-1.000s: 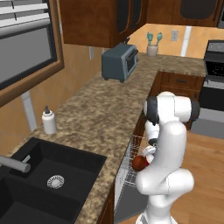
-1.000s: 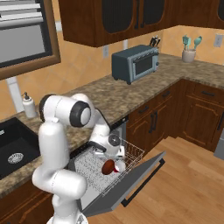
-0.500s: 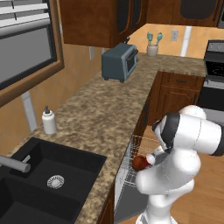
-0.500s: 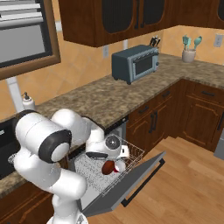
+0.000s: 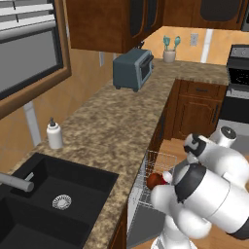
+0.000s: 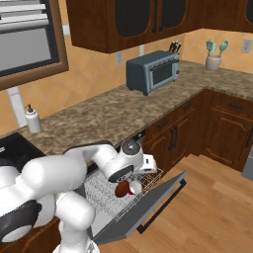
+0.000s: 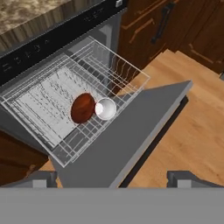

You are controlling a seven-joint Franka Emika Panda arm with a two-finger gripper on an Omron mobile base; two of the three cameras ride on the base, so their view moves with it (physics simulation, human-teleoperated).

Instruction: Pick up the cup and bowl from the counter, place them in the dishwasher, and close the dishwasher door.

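Cup (image 7: 105, 109) and bowl (image 7: 82, 107) rest side by side, touching, in the white wire rack (image 7: 65, 105) of the dishwasher (image 7: 52, 41), as the robot's pincer (image 7: 113, 178) hangs above with its two dark tips spread wide and nothing between them. From the hand view, the pincer looks down past the front edge of the dishwasher door (image 7: 131, 131), which slants up partly open over the wood floor (image 7: 192, 118). That empty, spread pincer suggests both items are already delivered and that shutting the door is what remains.

The cup, seen from above, shows its white inside and rim; in the right base view a sliver of red side is visible (image 6: 134, 187). The bowl (image 6: 120, 189), dark reddish-brown and shallow, tilts against the wires rather than lying level. Both sit toward the rack's outer end, likely the easiest reach from above.

The rack is pulled out over the door, so it probably has to slide in before the panel can swing up. Above it runs the brown-speckled counter (image 6: 99, 116), carrying a grey toaster oven (image 6: 152, 72) and a white soap bottle (image 6: 33, 120).
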